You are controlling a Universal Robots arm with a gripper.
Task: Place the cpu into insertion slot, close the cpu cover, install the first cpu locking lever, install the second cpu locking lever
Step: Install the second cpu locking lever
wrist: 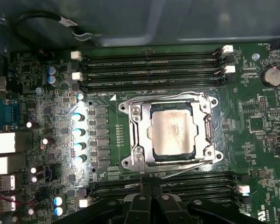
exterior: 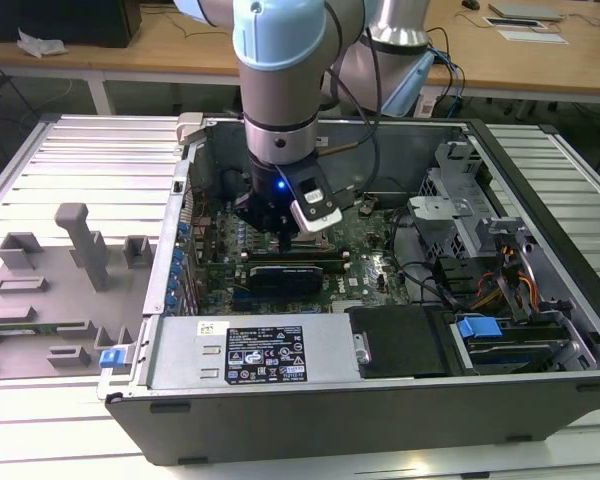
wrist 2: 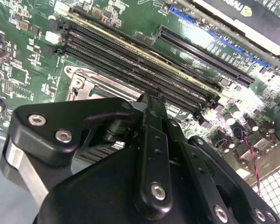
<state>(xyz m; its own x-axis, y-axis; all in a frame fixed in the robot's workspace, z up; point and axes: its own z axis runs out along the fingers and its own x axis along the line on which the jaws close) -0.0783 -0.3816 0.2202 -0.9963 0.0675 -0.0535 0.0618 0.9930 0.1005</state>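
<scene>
Looking into the open case [exterior: 540, 300], we see the cpu [wrist: 172, 132] seated in the slot [wrist: 130, 140] on the green board [wrist: 261, 140], with the cover [wrist: 170, 99] closed down around it. Our gripper [wrist: 151, 183] hangs just beside the socket, over the memory slots [wrist 2: 144, 60], jaws closed together and holding nothing.

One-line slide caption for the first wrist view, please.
The cpu sits in the insertion slot with the cpu cover down around it; the end effector is close by.
</scene>
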